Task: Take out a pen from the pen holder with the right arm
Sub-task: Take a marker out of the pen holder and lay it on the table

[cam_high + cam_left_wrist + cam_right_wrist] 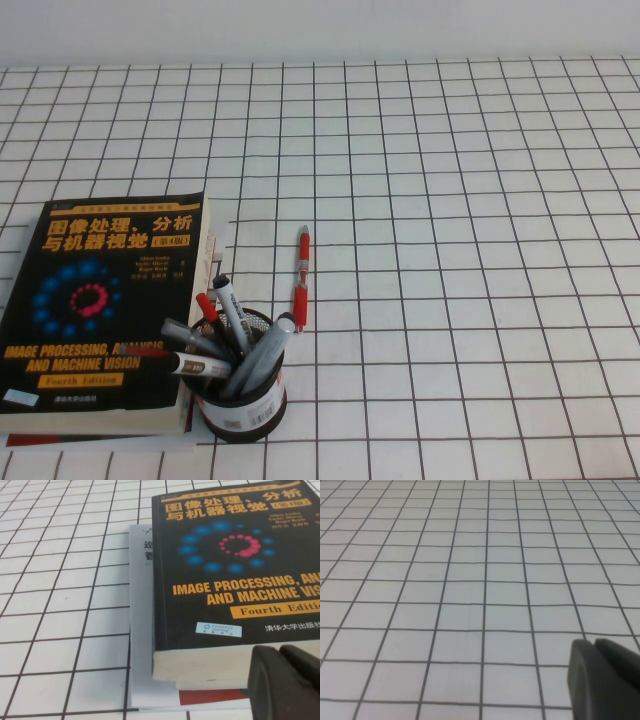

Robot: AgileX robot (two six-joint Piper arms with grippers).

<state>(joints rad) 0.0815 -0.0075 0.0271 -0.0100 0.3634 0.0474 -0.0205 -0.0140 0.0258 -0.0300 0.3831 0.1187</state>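
**High view:** A red pen (301, 278) lies flat on the gridded worktop (480, 300), just beyond the pen holder (241, 405) and a little to its right. The pen's long axis runs almost straight away from the robot, with the far end leaning slightly right. The dark mesh pen holder stands by the near right corner of a black book (95, 310). Its markers (232, 310) splay up and to the left.

**Left wrist view:** The left pincer (278, 651) hangs over the near edge of the book (225, 570), its fingers pressed together. The book rests on a white-covered booklet.

**Right wrist view:** The right pincer (594, 643) sits above the bare worktop (470, 580) with its fingers pressed together, pinching nothing.
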